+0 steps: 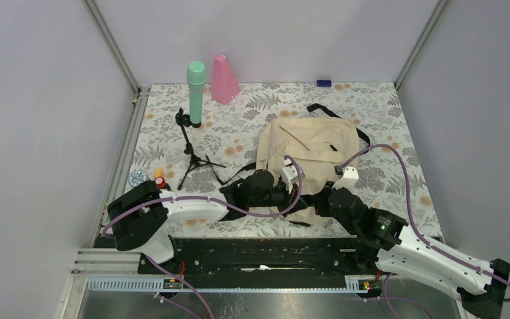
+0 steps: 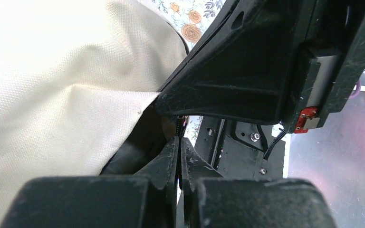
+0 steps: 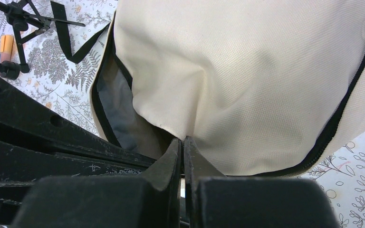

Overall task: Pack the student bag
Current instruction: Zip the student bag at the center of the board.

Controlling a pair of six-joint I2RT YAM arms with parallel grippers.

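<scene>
The bag [image 1: 309,143] lay flat in the middle of the flowered table [image 1: 385,113], its opening at the near edge, where both arms met it. The right gripper [image 3: 183,142] had its fingers pressed together on a fold of the cream cloth, beside the grey lining. The left gripper [image 2: 178,142] also had its fingers together, tips against the dark zipper edge; whether they caught any cloth could not be told. A small tripod [image 1: 192,153] and a green bottle [image 1: 196,93] stood to the left.
</scene>
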